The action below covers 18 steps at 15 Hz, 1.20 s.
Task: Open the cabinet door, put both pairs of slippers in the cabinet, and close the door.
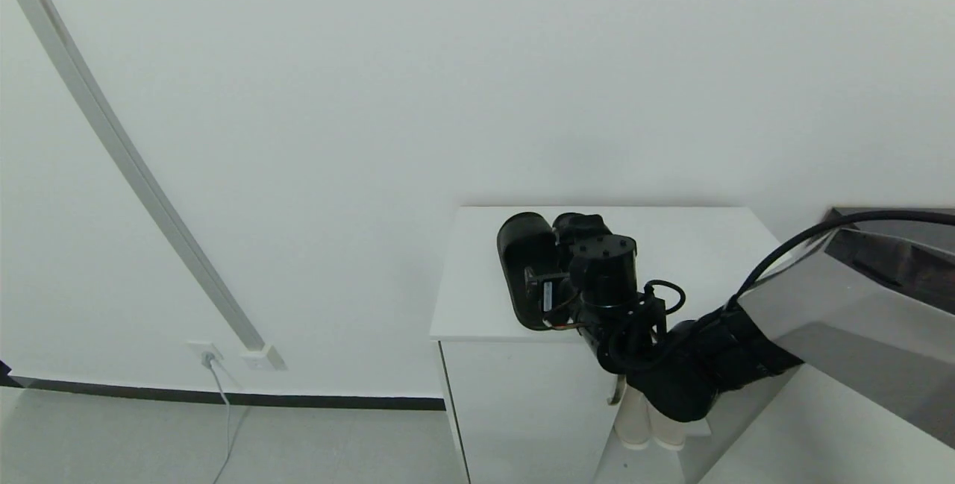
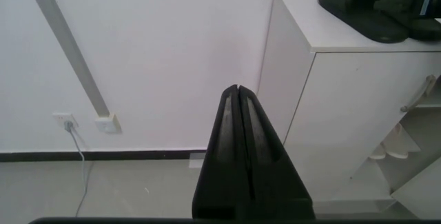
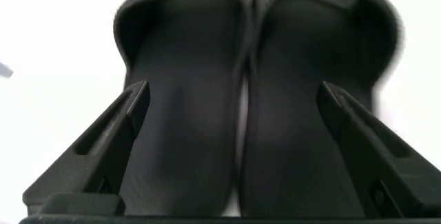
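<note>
A pair of black slippers (image 1: 526,271) lies side by side on top of the white cabinet (image 1: 522,394). My right gripper (image 3: 234,107) is open right over them, one finger (image 3: 127,114) outside each slipper; in the head view the wrist hides its tips. The same black slippers (image 2: 375,7) also sit on the cabinet top in the left wrist view. A pale pair of slippers (image 1: 645,424) stands inside the cabinet's open right part, below a metal handle (image 2: 417,93). My left gripper (image 2: 238,93) is shut and empty, held high in front of the cabinet, off to its left.
The cabinet stands against a white wall. A slanted grey cable duct (image 1: 127,156) runs down the wall to a socket with a plugged-in cord (image 1: 207,356). The grey floor (image 1: 149,439) to the cabinet's left is open room.
</note>
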Available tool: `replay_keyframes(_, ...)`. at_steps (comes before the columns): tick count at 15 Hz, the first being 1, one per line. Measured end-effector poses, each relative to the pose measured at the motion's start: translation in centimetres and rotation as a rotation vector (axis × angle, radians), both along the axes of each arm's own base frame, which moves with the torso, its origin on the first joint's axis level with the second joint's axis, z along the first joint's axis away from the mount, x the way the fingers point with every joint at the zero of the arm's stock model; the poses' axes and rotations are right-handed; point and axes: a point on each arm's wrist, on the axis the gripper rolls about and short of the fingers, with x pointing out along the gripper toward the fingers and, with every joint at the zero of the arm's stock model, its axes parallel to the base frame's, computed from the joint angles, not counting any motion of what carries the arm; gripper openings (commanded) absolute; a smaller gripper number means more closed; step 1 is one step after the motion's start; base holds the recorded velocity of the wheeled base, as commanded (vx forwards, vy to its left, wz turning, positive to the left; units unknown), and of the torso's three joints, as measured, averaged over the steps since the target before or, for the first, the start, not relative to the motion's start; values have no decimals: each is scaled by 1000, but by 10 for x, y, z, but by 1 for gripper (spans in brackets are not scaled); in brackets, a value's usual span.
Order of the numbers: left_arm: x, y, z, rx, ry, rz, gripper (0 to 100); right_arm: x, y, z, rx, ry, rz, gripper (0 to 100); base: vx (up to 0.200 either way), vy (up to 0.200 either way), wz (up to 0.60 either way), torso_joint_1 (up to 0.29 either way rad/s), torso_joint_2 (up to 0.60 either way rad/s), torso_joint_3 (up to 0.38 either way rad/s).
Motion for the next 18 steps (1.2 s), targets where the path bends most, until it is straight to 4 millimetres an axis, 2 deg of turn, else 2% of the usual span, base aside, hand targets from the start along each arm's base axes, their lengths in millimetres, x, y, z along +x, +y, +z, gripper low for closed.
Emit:
replay_keyframes(4, 0, 0, 0, 0, 0, 0, 0, 28, 1, -4, -9, -31, -31, 100, 0, 0, 0, 0, 0, 0)
replay_keyframes(13, 0, 0, 0, 0, 0, 0, 0, 62, 8, -8, -28, -57, -55, 100, 0, 0, 0, 0, 0, 0)
replay_keyframes(14, 0, 0, 0, 0, 0, 0, 0, 64, 9, -9, -28, -57, -57, 0, 0, 0, 0, 0, 0, 0)
replay_keyframes(18, 0, 0, 0, 0, 0, 0, 0, 68, 11, -12, -28, -59, -61, 0, 0, 0, 0, 0, 0, 0)
